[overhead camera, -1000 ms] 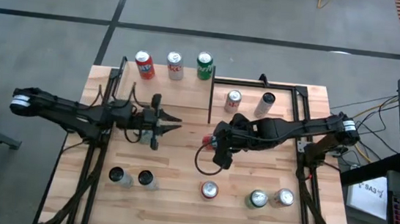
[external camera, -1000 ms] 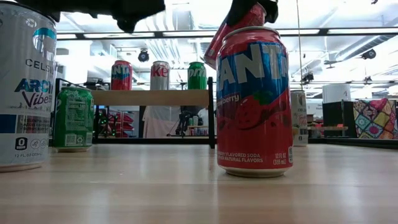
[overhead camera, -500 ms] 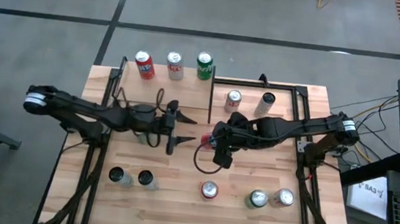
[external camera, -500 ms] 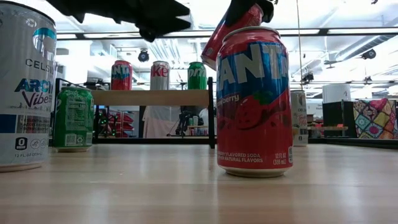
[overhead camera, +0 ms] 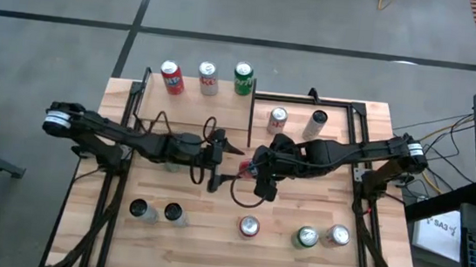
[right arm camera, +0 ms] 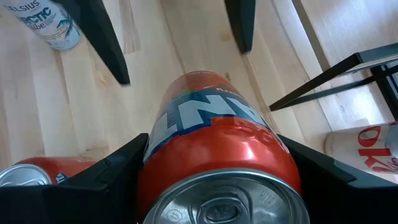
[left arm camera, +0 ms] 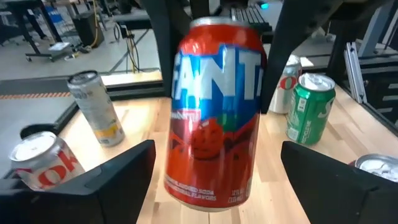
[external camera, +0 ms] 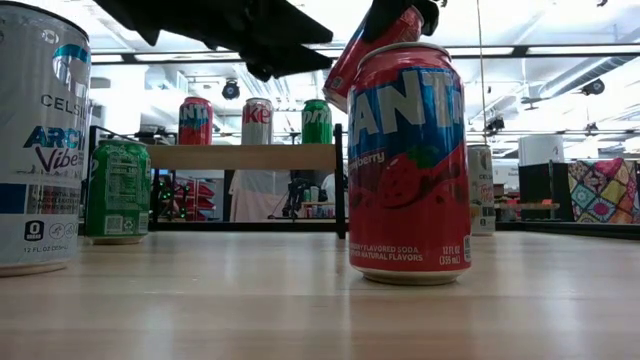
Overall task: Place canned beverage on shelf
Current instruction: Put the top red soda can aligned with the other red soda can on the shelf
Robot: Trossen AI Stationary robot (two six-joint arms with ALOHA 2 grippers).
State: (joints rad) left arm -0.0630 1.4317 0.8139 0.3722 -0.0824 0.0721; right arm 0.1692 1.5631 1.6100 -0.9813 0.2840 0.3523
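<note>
High view – change: the left gripper (overhead camera: 222, 158) has travelled across the table from its own side to the middle and has spread its fingers on the way; it now sits just beside the right gripper (overhead camera: 262, 173), which has not moved.
High view – meaning: this looks like a handover being set up, so the can can reach the shelf (overhead camera: 196, 94) on the left arm's side.
High view – shelf contents: 3 cans stand on it in a row, well beyond the left gripper: a red Fanta can (overhead camera: 171, 77), a white-and-red can (overhead camera: 208, 77), a green can (overhead camera: 243, 77).
Low view – task can: the held red Fanta can (external camera: 378, 40) hangs tilted in the right gripper, clear of the tabletop, just past the left fingers; a second Fanta can (external camera: 408, 165) stands on the table below it.
Left wrist view – grip: the left fingers (left arm camera: 118, 171) stand wide open and empty, with the red Fanta can straight ahead between them, not yet touched.
Right wrist view – grip: the right fingers (right arm camera: 106, 171) clamp the red Fanta can on both sides; the left fingers show just beyond its far end.
</note>
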